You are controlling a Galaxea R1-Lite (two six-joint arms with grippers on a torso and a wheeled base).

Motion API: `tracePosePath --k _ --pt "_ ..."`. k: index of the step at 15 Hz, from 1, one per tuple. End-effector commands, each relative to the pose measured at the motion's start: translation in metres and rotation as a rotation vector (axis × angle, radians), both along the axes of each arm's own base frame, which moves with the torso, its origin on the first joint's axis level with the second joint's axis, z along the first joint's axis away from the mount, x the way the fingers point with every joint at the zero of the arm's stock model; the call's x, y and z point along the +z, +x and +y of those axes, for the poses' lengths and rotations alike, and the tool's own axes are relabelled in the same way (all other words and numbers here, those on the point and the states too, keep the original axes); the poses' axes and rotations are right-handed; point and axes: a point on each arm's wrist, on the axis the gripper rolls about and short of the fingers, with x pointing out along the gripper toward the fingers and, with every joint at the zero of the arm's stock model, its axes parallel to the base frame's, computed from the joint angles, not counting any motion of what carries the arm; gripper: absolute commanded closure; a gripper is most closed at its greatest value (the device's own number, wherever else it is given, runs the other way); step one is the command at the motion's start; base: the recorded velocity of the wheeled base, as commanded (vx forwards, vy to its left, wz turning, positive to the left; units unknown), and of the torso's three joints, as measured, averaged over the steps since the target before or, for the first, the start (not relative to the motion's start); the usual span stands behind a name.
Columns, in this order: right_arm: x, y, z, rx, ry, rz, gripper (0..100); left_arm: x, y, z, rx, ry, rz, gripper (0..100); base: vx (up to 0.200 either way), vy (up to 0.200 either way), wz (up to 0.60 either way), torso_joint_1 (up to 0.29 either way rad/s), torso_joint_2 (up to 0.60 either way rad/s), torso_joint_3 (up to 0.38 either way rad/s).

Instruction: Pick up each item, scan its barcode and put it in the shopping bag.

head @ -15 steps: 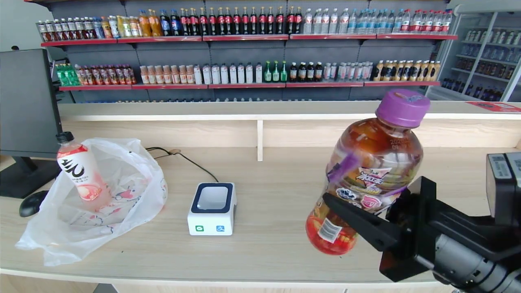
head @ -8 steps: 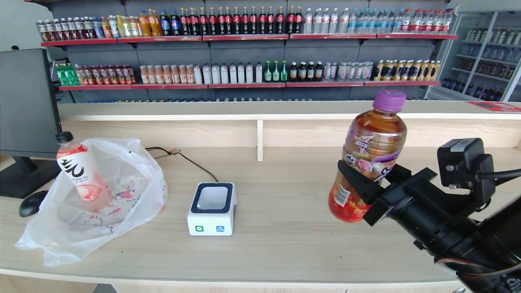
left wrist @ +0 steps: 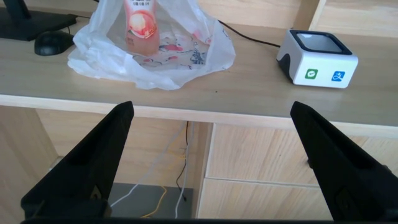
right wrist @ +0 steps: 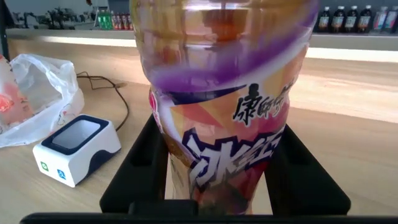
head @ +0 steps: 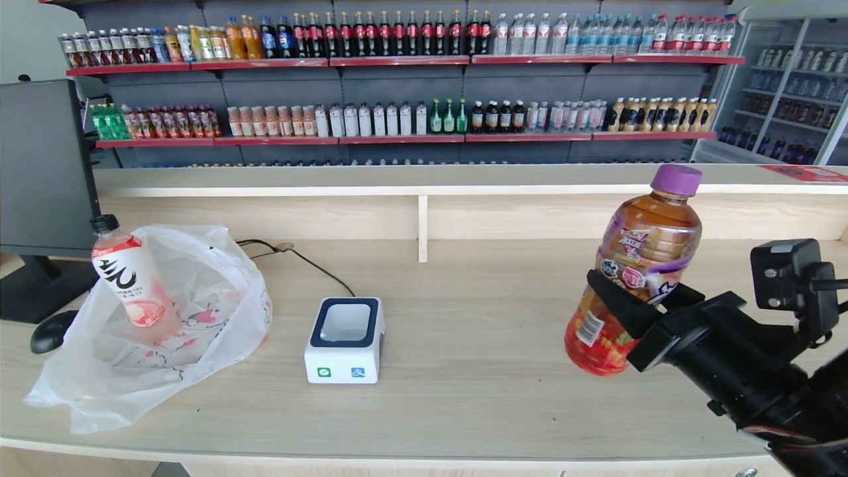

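My right gripper (head: 636, 306) is shut on an amber tea bottle (head: 633, 273) with a purple cap, held tilted above the right part of the wooden counter (head: 464, 397). The same bottle (right wrist: 224, 99) stands between the black fingers (right wrist: 134, 168) in the right wrist view. The white barcode scanner (head: 346, 339) sits at the counter's middle, left of the bottle; the scanner (right wrist: 78, 149) lies beyond the bottle. A translucent shopping bag (head: 199, 318) at the left holds a pink-labelled bottle (head: 132, 281). My left gripper (left wrist: 211, 168) is open, just in front of the counter's front edge and above its top.
A black monitor (head: 43, 172) and a mouse (head: 53, 330) stand at the far left behind the bag. The scanner's cable (head: 298, 258) runs back along the counter. A raised wooden ledge (head: 424, 192) bounds the far side, with drink shelves beyond.
The right gripper has carried the bottle away from the camera and to the right; the bottle now stands more upright, its cap higher than its base. Bag, scanner and pink bottle have not moved.
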Motion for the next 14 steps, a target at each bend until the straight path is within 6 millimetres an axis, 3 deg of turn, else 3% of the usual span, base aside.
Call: tracePosePath --k 1,3,6,10,14 --pt "0.006 -0.001 -0.004 -0.011 0.017 -0.023 100 0.000 0.000 0.000 0.001 0.000 0.000 0 0.000 0.000 0.00 0.000 0.00 0.000" --pt "0.007 0.001 -0.004 -0.016 0.025 -0.025 100 0.000 0.000 0.000 -0.001 0.000 0.000 0 0.000 0.000 0.00 0.000 0.00 0.000" --pt "0.009 -0.004 -0.007 -0.017 0.035 -0.032 100 0.000 0.000 0.000 0.001 0.000 0.000 0 -0.200 0.000 0.00 -0.002 0.00 0.004" --pt "0.009 -0.007 -0.009 -0.016 0.036 -0.032 100 0.000 0.000 0.000 0.001 0.000 0.000 0 0.000 0.000 0.00 0.000 0.00 0.000" --pt "0.011 -0.011 -0.012 -0.016 0.042 -0.041 100 0.000 0.000 0.000 0.001 -0.002 0.000 0 0.000 0.200 0.00 0.000 0.00 0.007"
